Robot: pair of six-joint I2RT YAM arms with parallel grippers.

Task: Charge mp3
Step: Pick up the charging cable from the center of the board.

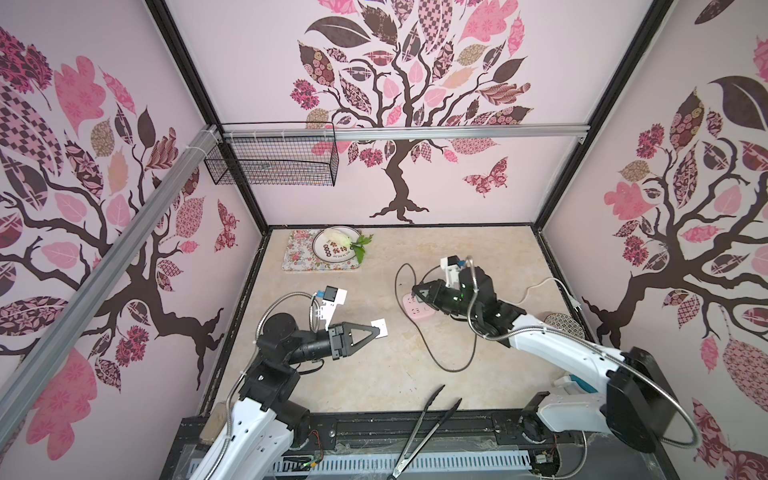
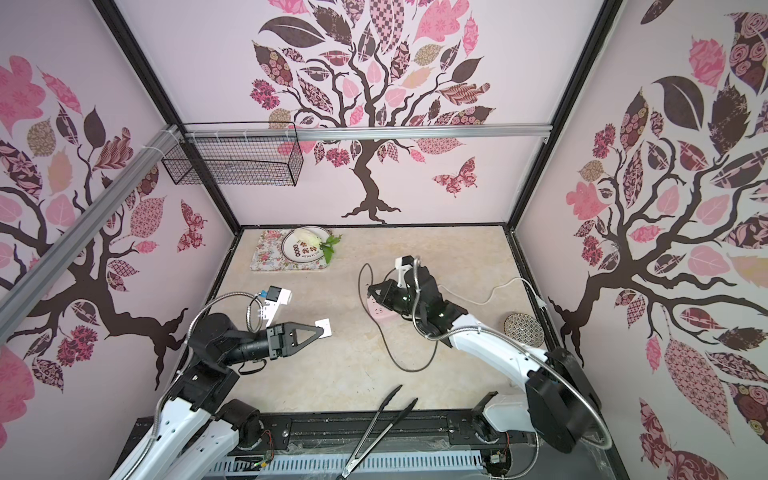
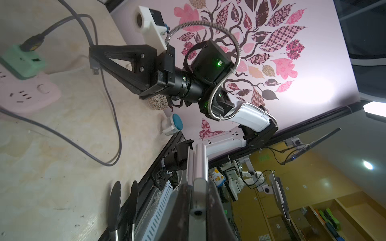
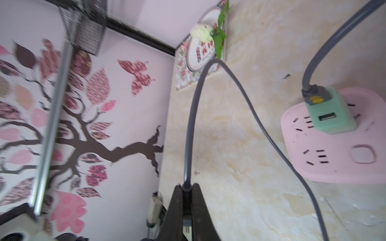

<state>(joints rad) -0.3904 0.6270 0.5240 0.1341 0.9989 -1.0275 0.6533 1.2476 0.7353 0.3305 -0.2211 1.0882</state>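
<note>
- left gripper [image 1: 376,330]: jaws clamped down on the mp3 [image 1: 382,324], a little silver-white square pinched by one edge. Both top views show its flat face pointing up at the camera.
- in the left wrist view the mp3 [image 3: 198,177] is edge-on between the black fingers, and there's a small round socket on the edge nearest the lens.
- so the mp3 is over the left half of the tabletop [image 1: 374,374], well apart from the power strip, with nothing plugged into it.
- right gripper [image 4: 187,186]: jaws closed on the loose end of the grey cable [image 4: 187,146]. In the left wrist view the small metal connector [image 3: 95,70] pokes out past the fingertips.
- the cable loops across the table, and its other end sits in the mint-green charger [image 4: 332,116].
- the charger is plugged into the pink power strip [image 4: 338,169], which lies flat just beside the right gripper's tips.
- further out, black tongs [image 1: 428,428] lie at the front edge.
- at the back there's a plate [image 1: 318,245] with a white flower [image 1: 338,239] on a floral mat [image 1: 297,249].
</note>
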